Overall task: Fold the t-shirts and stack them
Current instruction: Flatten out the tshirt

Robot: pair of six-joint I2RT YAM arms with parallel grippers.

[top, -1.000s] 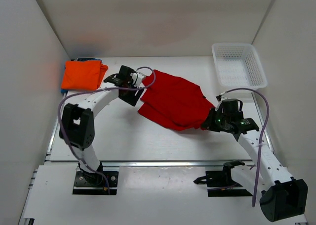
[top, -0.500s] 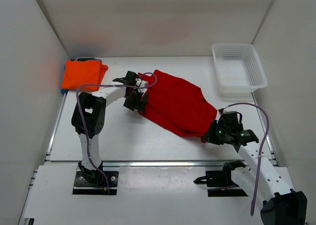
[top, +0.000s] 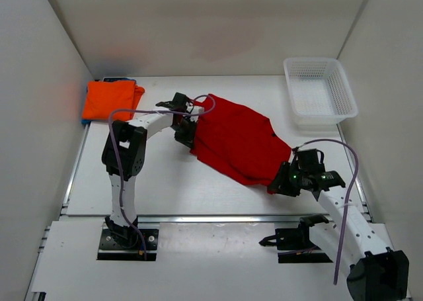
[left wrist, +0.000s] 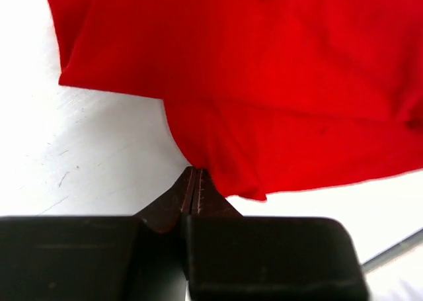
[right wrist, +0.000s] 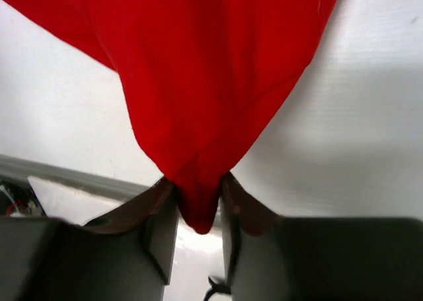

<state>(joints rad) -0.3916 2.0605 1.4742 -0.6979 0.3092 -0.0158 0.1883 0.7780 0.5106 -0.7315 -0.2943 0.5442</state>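
Red shirt (top: 238,139) is clamped at opposite ends by left end effector (left wrist: 192,180) and right end effector (right wrist: 196,190), seemingly for stretching flat.

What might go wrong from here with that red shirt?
The left tool is shut at the very edge of the red t-shirt, so it may hold barely any cloth and slip off. The right tool grips a bunched corner near the front edge of the table; pulling could leave the fold crooked.
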